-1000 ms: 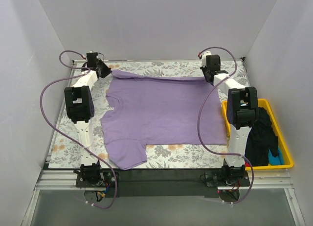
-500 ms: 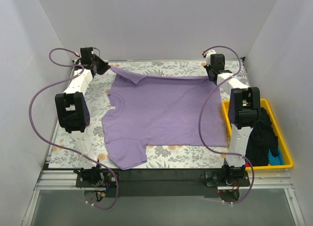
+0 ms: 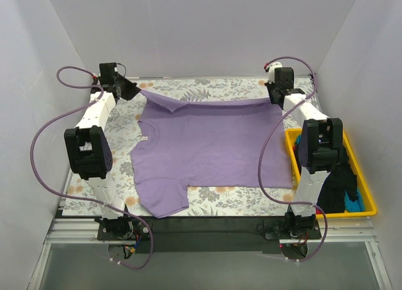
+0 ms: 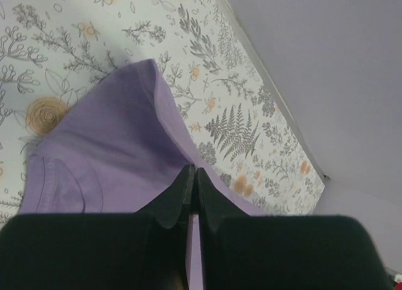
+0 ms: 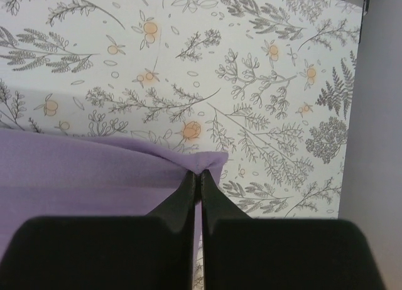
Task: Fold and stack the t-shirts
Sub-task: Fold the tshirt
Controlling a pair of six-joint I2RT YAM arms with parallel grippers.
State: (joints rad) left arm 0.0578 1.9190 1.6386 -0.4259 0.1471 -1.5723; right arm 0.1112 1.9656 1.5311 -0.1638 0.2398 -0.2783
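Observation:
The lavender t-shirt (image 3: 207,145) lies spread on the floral table cloth, its far edge lifted and pulled taut between the two grippers. My left gripper (image 3: 134,89) is shut on the shirt's far left corner; in the left wrist view (image 4: 193,172) the purple fabric (image 4: 119,158) hangs from the closed fingers. My right gripper (image 3: 277,100) is shut on the far right corner; in the right wrist view (image 5: 198,173) the fabric (image 5: 88,167) bunches at the fingertips. A black t-shirt (image 3: 336,174) and a blue t-shirt (image 3: 355,204) lie in the yellow tray (image 3: 370,202).
White walls close in the table on three sides. The floral cloth (image 3: 81,183) shows to the left of the shirt and along the back edge. The yellow tray stands at the right edge beside the right arm. Purple cables loop off both arms.
Both grippers have risen, lifting and stretching the shirt's far edge. The left arm swung further left, the right arm further right.

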